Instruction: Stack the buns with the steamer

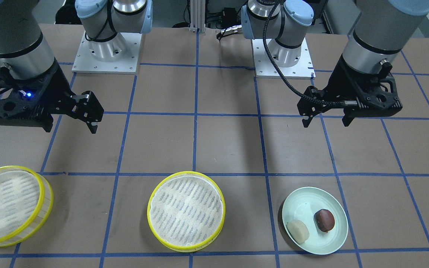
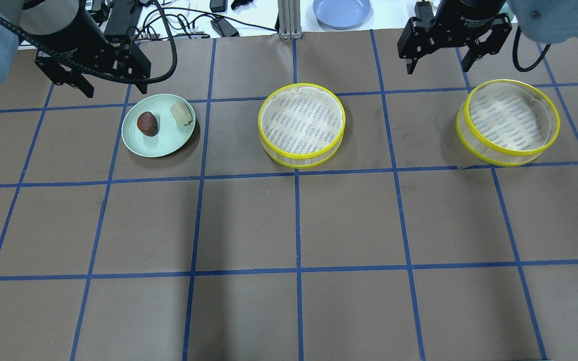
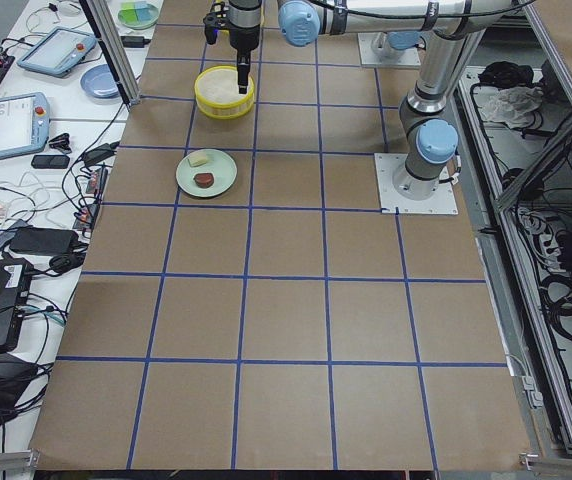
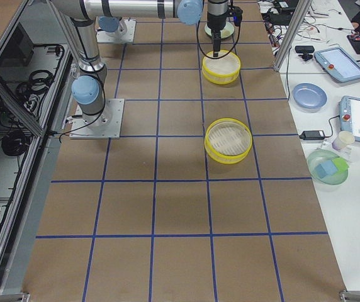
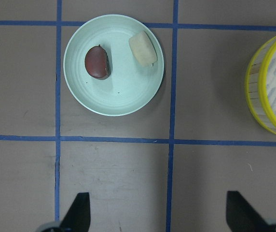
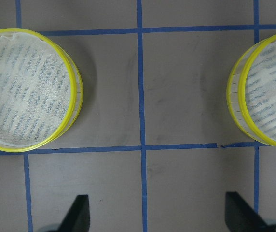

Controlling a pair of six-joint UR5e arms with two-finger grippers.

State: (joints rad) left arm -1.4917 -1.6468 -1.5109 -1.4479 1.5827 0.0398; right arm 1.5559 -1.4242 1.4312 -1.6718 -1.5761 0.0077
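Observation:
A cream bun [image 2: 181, 114] and a reddish-brown bun [image 2: 147, 123] lie side by side on a pale green plate [image 2: 158, 148]. They also show in the left wrist view: the cream bun [image 5: 143, 48], the brown bun [image 5: 97, 62] and the plate [image 5: 123, 104]. Two yellow-rimmed steamer trays with cloth liners stand empty, one in the middle [image 2: 301, 123] and one at the right [image 2: 507, 120]. My left gripper [image 2: 116, 90] hangs open and empty above the table, just on my side of the plate. My right gripper [image 2: 438, 69] hangs open and empty between the two trays [image 6: 24, 89] [image 6: 268, 94].
The table is brown paper with a blue tape grid. Both arm bases [image 1: 106, 52] [image 1: 283, 56] stand at my edge of it. A blue plate [image 2: 341, 11], cables and devices lie off the far edge.

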